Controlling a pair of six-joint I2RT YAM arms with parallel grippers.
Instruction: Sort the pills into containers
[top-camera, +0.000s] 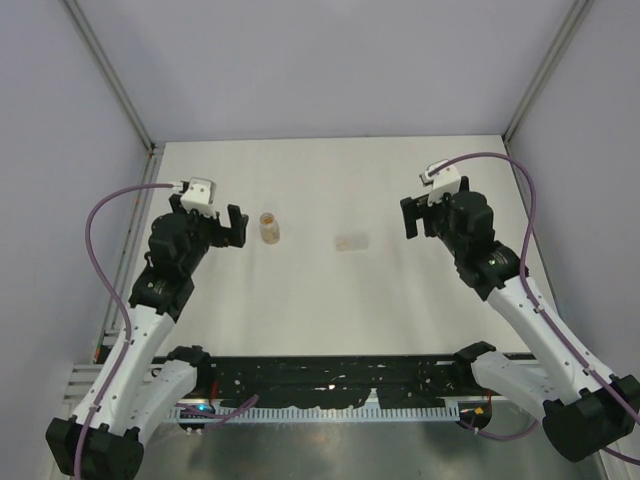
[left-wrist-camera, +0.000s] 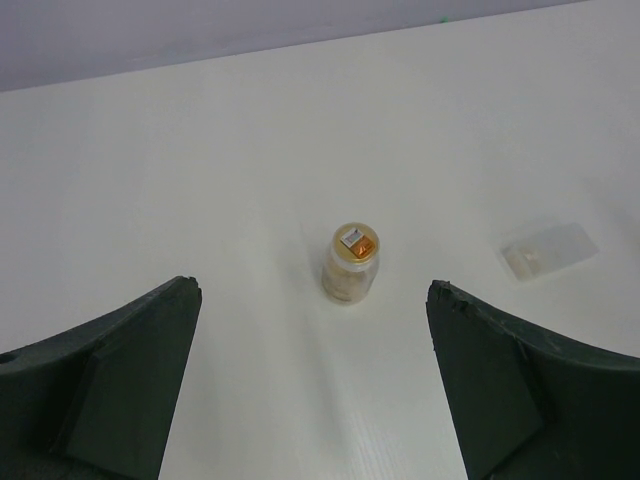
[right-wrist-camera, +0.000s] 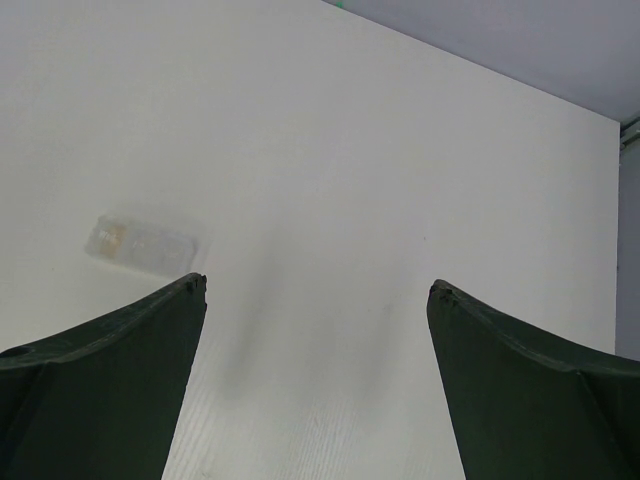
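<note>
Two grippers and two vials are shown. The left gripper (top-camera: 222, 222) hangs well above the table (top-camera: 320, 300) with its jaws spread wide and nothing held. In the left wrist view its two dark fingers (left-wrist-camera: 120, 390) frame the amber vial (left-wrist-camera: 351, 264). This vial stands upright on the table just ahead of the fingertips, roughly centred in the gap and touching neither finger. The right gripper (top-camera: 420, 218) is likewise spread and holds nothing, its fingers (right-wrist-camera: 110, 370) parted above the table. In the right wrist view the clear vial (right-wrist-camera: 140, 241) lies on its side ahead of the gripper, off to the left and outside the gap between the fingers. From above, the amber vial sits just beside the left gripper on its inner side. The clear vial rests between the two grippers near the middle of the table, apart from the amber vial and from both grippers. The pills (left-wrist-camera: 526, 262) appear only as small specks inside the vials: a few gathered at one end of the clear vial, a fuller mass in the amber one. Their number cannot be told.
</note>
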